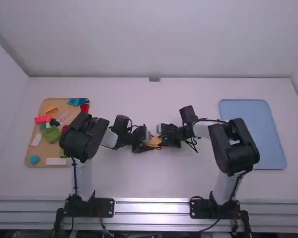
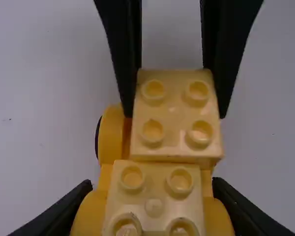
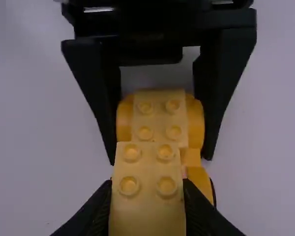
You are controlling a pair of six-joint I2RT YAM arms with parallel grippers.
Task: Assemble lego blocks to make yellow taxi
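Near the table's middle, my left gripper point(image 1: 145, 142) and right gripper point(image 1: 168, 136) face each other at a small yellow assembly point(image 1: 154, 142). In the left wrist view, my left gripper point(image 2: 151, 186) is shut on the darker yellow rounded side parts of the car body point(image 2: 91, 214), a pale yellow studded brick point(image 2: 155, 189) between them. A second pale brick point(image 2: 177, 115) lies against it, between the other gripper's fingers. In the right wrist view, my right gripper point(image 3: 147, 184) is shut on that pale brick point(image 3: 147, 206). The seam between the bricks is visible.
A wooden tray point(image 1: 27, 157) with several coloured blocks, among them a green one point(image 1: 52, 134) and a red one point(image 1: 43, 119), lies at the left beside the left arm. An empty blue tray point(image 1: 253, 134) lies at the right, beyond the right arm's elbow.
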